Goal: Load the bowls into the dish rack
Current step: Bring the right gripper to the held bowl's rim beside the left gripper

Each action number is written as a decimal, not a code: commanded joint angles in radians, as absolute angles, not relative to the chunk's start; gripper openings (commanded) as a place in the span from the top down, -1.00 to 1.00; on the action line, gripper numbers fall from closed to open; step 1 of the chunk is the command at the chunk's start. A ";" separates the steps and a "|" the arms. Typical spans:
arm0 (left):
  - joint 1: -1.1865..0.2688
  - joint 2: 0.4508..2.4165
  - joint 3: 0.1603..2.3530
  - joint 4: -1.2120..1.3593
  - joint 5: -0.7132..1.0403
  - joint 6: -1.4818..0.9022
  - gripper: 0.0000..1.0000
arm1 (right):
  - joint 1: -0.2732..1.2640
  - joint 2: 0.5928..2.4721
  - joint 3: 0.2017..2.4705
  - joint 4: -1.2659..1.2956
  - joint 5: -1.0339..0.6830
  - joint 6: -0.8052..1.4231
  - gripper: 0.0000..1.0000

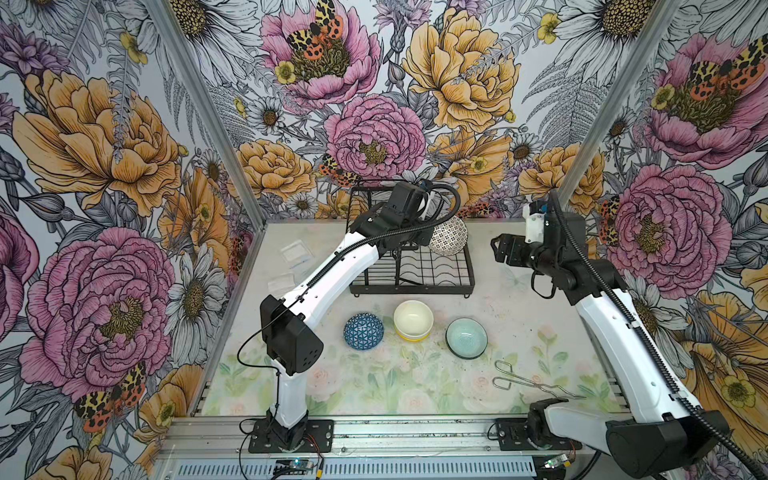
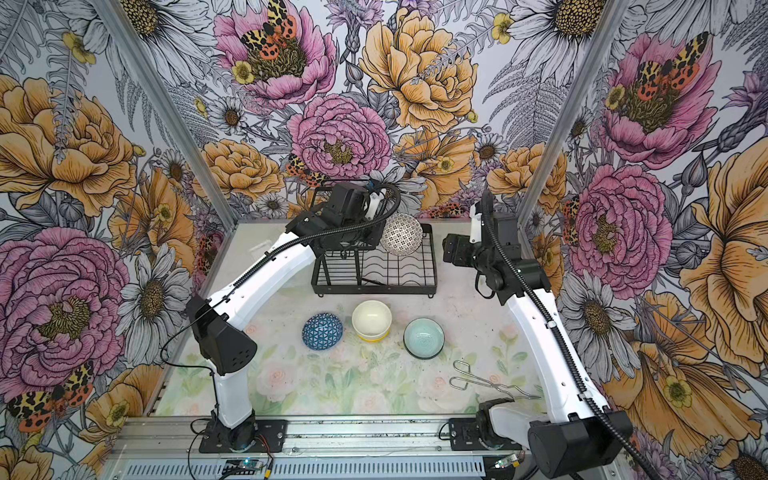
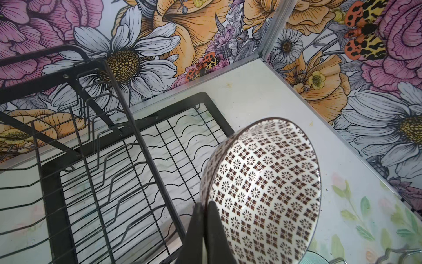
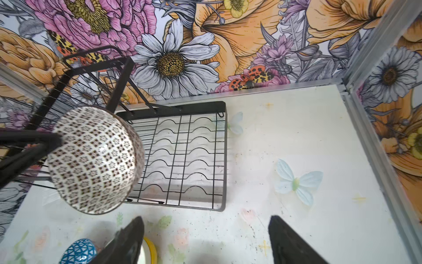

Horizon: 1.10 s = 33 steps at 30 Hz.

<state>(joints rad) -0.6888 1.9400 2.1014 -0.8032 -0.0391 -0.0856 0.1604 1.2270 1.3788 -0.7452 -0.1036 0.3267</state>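
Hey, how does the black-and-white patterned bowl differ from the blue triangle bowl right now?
The mosaic bowl is gripped at its rim by the left hand over the dish rack; the blue bowl sits free on the table. The mosaic bowl is tipped on edge; the blue bowl looks upside down. The mosaic bowl shows dark tiles on white; the blue bowl, pale triangles on blue. Both are small, round and patterned.

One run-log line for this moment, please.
left gripper: shut on mosaic bowl, over dish rack | right gripper: open, empty | waiting: blue bowl, cream bowl, teal bowl
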 commanded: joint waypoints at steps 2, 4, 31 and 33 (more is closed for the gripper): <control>-0.688 1.950 2.176 -0.732 0.009 -0.074 1.00 | 0.183 1.292 1.408 -0.677 -0.214 0.407 -0.57; -0.688 1.958 2.184 -0.733 0.015 -0.077 1.00 | 0.190 1.311 1.409 -0.657 -0.226 0.427 -0.53; -0.707 1.965 2.194 -0.730 0.030 -0.077 1.00 | 0.257 1.494 1.440 -0.524 -0.262 0.534 0.18; -0.709 1.962 2.194 -0.732 0.028 -0.076 1.00 | 0.259 1.496 1.440 -0.524 -0.257 0.536 0.28</control>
<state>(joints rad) -0.7013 1.9778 2.1582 -0.8036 0.0013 -0.0780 0.2504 1.4872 1.4075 -0.5484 -0.2630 0.5320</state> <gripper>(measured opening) 0.054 0.373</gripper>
